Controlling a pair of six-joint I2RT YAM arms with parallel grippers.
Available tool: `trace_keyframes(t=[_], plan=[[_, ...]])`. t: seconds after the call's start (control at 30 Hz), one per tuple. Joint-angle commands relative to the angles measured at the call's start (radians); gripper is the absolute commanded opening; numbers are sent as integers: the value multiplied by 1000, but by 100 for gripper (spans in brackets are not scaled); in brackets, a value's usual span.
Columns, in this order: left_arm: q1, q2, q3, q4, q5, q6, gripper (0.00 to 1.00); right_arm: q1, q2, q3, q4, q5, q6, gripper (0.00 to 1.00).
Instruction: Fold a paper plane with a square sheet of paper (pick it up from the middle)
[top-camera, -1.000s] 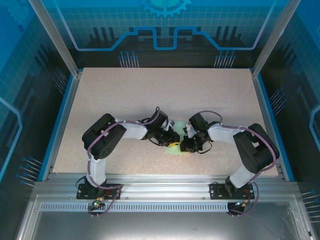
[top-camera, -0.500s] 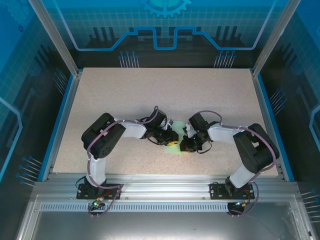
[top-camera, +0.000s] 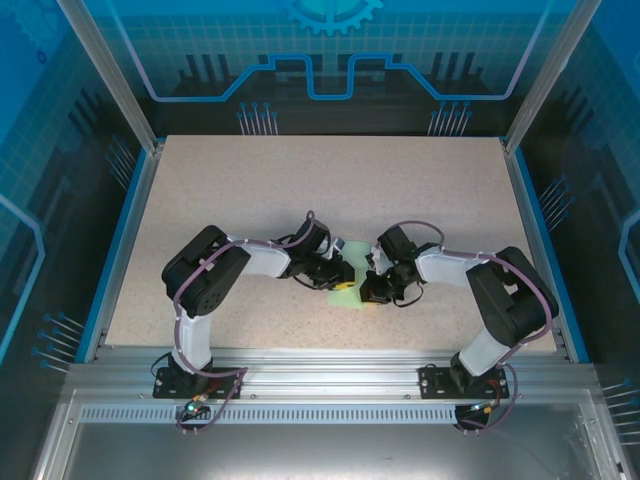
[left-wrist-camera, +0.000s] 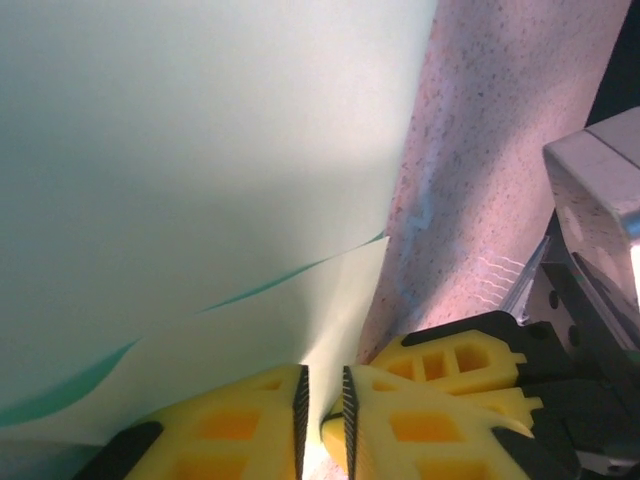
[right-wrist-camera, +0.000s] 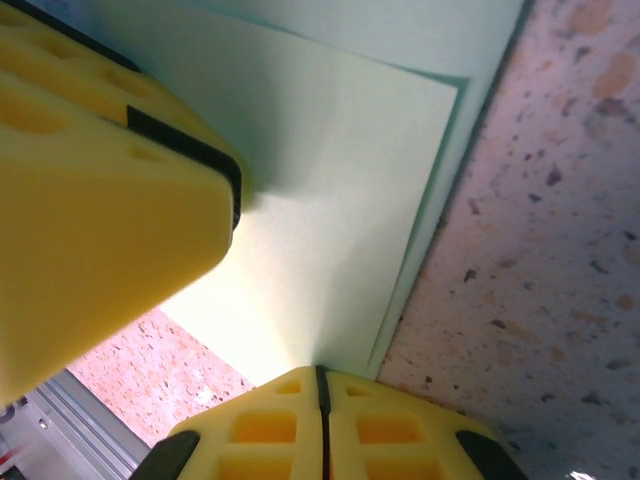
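Observation:
The square sheet of paper (top-camera: 345, 296) is pale mint green and lies partly folded on the table's near middle, between both grippers. My left gripper (top-camera: 343, 283) comes in from the left. In the left wrist view its jaws (left-wrist-camera: 322, 378) stand a narrow slit apart, with a raised flap of the paper (left-wrist-camera: 200, 150) running into the slit. My right gripper (top-camera: 368, 293) meets it from the right. In the right wrist view its yellow fingers (right-wrist-camera: 320, 374) are pressed tight together on the lower edge of a folded flap of paper (right-wrist-camera: 330, 200).
The speckled beige table (top-camera: 300, 190) has blue rails along its left and right edges and an aluminium frame (top-camera: 330, 360) at the near edge. The other gripper's yellow fingers (left-wrist-camera: 450, 360) sit close beside my left jaws. A left finger (right-wrist-camera: 100, 200) looms beside the right jaws.
Both pairs of jaws have narrowed a little on the paper. The left wrist has shifted slightly. The paper stays between the two grippers.

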Motion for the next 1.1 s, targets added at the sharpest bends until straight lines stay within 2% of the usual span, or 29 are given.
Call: trace_keyframes(t=[0.0, 0.17, 0.33, 0.83, 1.07], plan=[[50, 38, -9, -145, -160, 17, 16, 11, 40, -44, -90, 123, 4, 9], [43, 41, 44, -279, -228, 32, 16, 17, 40, -38, -92, 127, 6, 9], [36, 39, 70, -338, -273, 38, 17, 20, 46, -37, -92, 132, 4, 9], [37, 60, 156, -392, -279, 88, 24, 27, 53, -29, -106, 150, 6, 8], [69, 67, 172, -401, -285, 107, 26, 26, 55, -24, -115, 157, 4, 8]])
